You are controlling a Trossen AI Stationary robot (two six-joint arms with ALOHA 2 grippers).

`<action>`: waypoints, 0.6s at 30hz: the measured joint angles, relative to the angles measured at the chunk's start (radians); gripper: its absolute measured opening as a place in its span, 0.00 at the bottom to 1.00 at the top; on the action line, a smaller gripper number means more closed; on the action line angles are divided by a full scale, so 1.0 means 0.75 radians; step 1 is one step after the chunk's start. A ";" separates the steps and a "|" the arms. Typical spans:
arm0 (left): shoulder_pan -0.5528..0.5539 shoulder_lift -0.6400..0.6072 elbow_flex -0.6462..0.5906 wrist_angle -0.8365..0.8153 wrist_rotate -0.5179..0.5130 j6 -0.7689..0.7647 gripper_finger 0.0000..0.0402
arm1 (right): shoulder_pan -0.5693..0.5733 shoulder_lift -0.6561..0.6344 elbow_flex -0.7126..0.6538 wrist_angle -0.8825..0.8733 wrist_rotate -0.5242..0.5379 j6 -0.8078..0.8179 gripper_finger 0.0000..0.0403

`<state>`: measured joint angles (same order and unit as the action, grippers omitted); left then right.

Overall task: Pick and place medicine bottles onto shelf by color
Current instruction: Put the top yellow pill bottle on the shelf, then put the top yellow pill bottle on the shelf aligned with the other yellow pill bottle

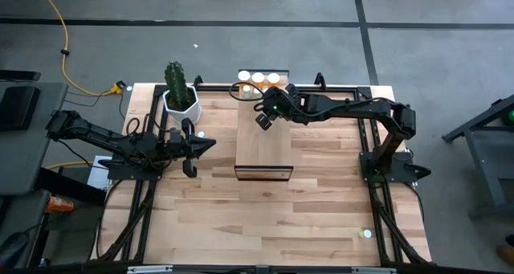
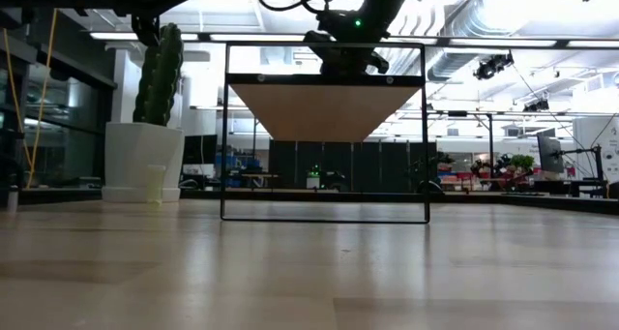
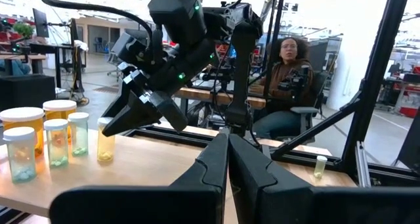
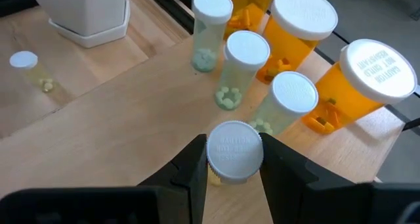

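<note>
your right gripper (image 4: 234, 159) is clamped on a white-capped bottle (image 4: 235, 152) at the shelf (image 1: 265, 137) far end, beside six placed bottles (image 4: 246, 60). two stray bottles remain tableside. left gripper (image 1: 190, 148) closed, idle.

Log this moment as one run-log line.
right pincer: shut on white-capped bottle, on shelf beside grouped bottles | left pincer: shut, empty, waiting near cactus pot | two loose bottles on table

Medicine bottles (image 1: 259, 79) clustered at the shelf's (image 1: 263, 141) far end — cactus pot (image 1: 181, 103) to its left.
</note>
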<state>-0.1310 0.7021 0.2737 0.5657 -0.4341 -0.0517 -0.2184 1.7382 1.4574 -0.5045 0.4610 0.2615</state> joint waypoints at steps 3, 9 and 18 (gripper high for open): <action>0.000 0.000 0.000 0.000 0.000 -0.001 0.01 | 0.000 0.000 0.000 0.000 0.000 0.000 0.26; 0.000 0.000 0.000 0.000 0.001 -0.001 0.01 | 0.000 0.000 0.000 0.000 -0.001 -0.021 0.27; 0.000 0.000 0.000 0.000 0.001 -0.001 0.01 | 0.000 0.000 0.000 0.000 0.032 -0.076 0.47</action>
<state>-0.1310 0.7021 0.2737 0.5659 -0.4332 -0.0521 -0.2184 1.7382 1.4574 -0.5048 0.4853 0.2043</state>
